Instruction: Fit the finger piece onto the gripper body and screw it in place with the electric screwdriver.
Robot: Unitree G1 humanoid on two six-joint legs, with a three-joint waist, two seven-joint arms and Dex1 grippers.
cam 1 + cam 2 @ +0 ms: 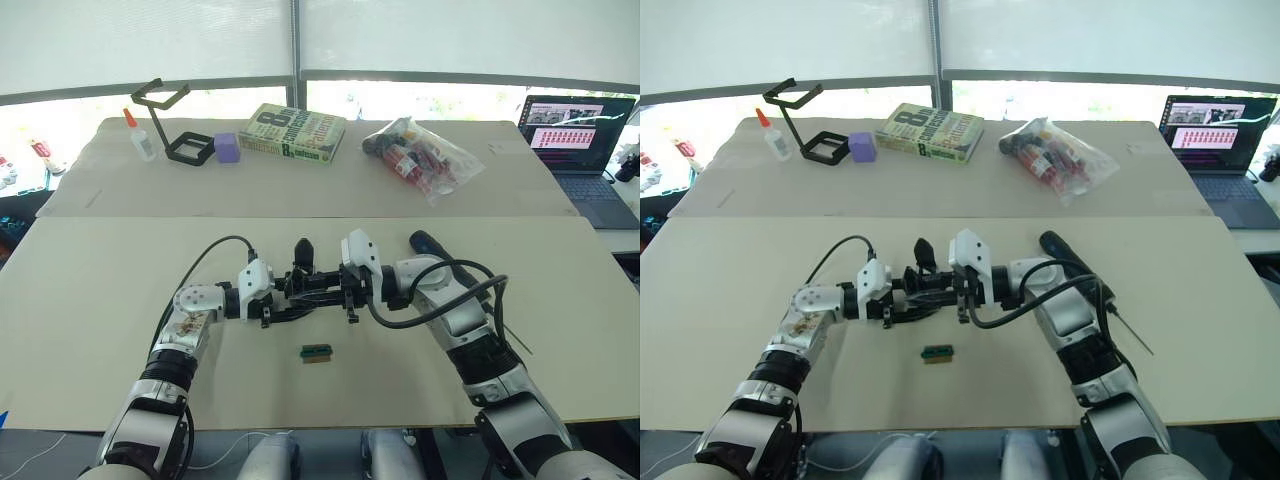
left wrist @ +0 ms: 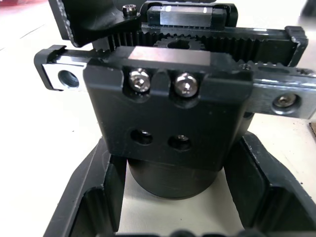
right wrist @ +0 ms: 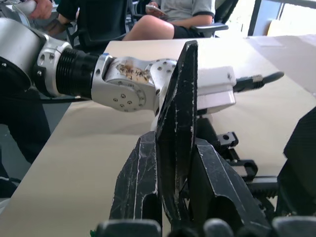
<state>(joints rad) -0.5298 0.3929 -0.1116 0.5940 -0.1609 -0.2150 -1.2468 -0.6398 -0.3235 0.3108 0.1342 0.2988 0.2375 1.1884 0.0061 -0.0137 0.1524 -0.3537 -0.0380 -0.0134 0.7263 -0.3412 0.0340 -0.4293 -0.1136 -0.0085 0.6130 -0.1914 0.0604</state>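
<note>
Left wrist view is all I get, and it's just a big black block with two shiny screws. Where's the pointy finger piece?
Observer: The right gripper is clamped on the finger piece, close beside the gripper body.
Operator: And the screwdriver?
Observer: The electric screwdriver lies on the table beyond the right arm, and nothing is holding it.
Operator: Is anything else near?
Observer: A tiny green-and-brown block lies on the table, on the robot's side of the grippers.
</note>
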